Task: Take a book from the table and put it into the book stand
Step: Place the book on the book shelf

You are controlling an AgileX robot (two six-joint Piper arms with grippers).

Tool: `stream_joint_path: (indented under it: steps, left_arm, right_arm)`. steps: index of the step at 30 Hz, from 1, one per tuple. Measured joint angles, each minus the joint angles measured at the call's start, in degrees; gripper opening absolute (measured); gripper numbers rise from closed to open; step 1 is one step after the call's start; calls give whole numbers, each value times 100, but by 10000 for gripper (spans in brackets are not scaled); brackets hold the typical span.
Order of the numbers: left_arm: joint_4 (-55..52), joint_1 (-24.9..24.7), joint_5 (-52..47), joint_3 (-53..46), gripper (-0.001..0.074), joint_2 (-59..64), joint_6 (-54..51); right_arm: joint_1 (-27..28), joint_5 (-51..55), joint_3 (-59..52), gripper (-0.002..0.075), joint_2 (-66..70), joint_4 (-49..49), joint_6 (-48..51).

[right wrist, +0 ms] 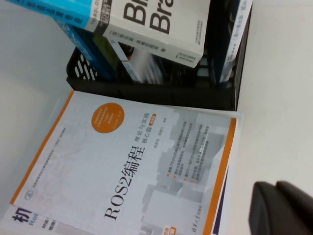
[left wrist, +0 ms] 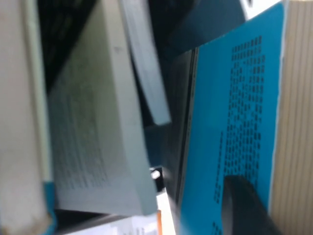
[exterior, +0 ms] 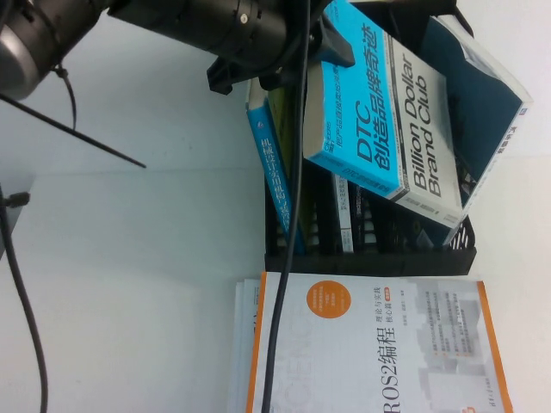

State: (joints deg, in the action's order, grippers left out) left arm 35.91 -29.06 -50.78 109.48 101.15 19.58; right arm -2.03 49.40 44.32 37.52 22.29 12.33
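Left gripper (exterior: 331,47), top centre of high view, clamps the book (exterior: 392,129), held tilted over the book stand (exterior: 370,249), not yet slotted. Lowering and release remain. Right gripper (right wrist: 281,208), lower right of its wrist view: grip state unclear.

The book (exterior: 392,116) hangs tilted over the book stand (exterior: 370,254), at the table's (exterior: 129,284) far right, held at its far end by the left gripper (exterior: 318,47). Other books stand in the slots beneath. The ROS2 book (exterior: 370,344) lies flat just before the stand, the right gripper (right wrist: 281,210) above its near right corner.
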Motion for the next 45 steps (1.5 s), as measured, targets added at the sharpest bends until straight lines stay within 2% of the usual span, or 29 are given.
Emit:
stream_joint_path:
  steps: [7,13,21,31,38,40,45]
  left_arm:
    - [-253,-33,-127,517,191,519,484]
    - [-437,-334,139,755,191,870,752]
    - [-1458,-745,295,875,191,1147,1190]
    - [-1687,-816,514,951,190,1292,1243]
    - [-1714,-824,588,976,190,1314,1243]
    - [-1712,-824,714,976,207,1329,1210]
    - [-1045,-824,1517,1001,340,1468,733]
  right_arm:
    - [0,61,0,-3,0,194,-48]
    - [0,74,0,-3,0,416,-48]
    - [0,99,-46,-3,0,439,-48]
    - [0,9,-758,-3,0,508,35]
    - [3,-163,-1020,-3,0,1010,630]
    - [3,-199,-1023,-3,0,1168,733]
    - [3,-249,-1045,-3,27,1586,893]
